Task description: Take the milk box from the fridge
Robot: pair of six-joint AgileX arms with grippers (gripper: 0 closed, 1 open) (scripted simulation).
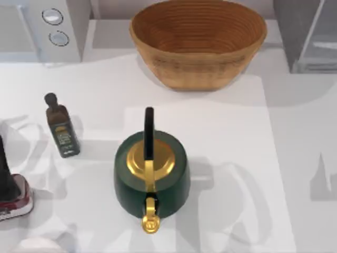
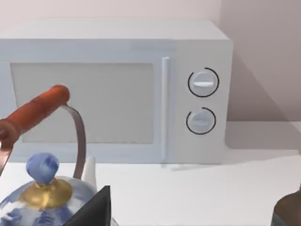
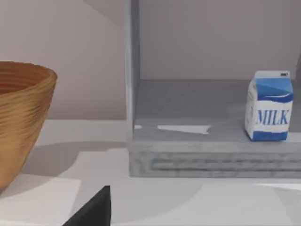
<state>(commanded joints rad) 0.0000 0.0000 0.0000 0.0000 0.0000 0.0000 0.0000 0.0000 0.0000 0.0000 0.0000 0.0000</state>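
The milk box (image 3: 269, 107), a small white and blue carton marked MILK, stands upright on the floor of the fridge (image 3: 211, 160), whose inside is open to the right wrist view. From the top view the fridge (image 1: 305, 31) is at the table's back right corner. A dark part of my right gripper (image 3: 91, 209) shows low in the right wrist view, well short of the fridge and off to one side of the carton. My left arm (image 1: 4, 163) sits at the table's left edge, and a dark part of my left gripper (image 2: 94, 207) shows close to a teapot.
A green kettle (image 1: 151, 176) with a gold lid stands mid-table. Behind it is a woven basket (image 1: 197, 42), beside the fridge. A dark olive-oil bottle (image 1: 62, 129) stands at the left, a white microwave (image 1: 47, 26) at the back left. A blue-and-white teapot (image 2: 42, 193) has a red handle.
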